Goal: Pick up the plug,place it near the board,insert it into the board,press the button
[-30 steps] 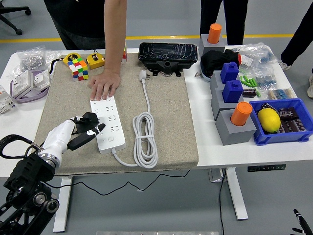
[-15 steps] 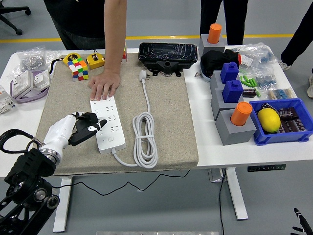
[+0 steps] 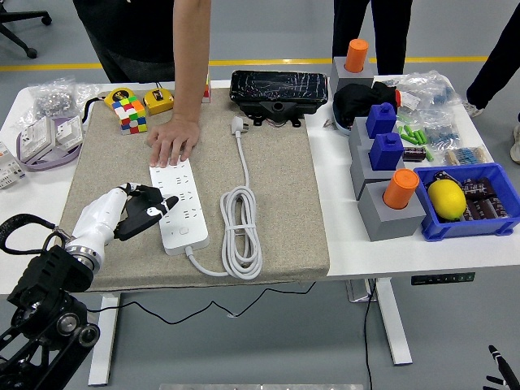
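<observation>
Beige mat (image 3: 284,211) covers white table (image 3: 382,244), grey floor beyond

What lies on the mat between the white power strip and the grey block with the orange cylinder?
In the head view, only the coiled white cable lies between the white power strip and the grey block with the orange cylinder; beyond it are bare beige mat and bare white table.

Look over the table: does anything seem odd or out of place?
Yes. The black case at the mat's far edge looks cracked across its top. A person's hand also presses down the power strip's far end.
</observation>
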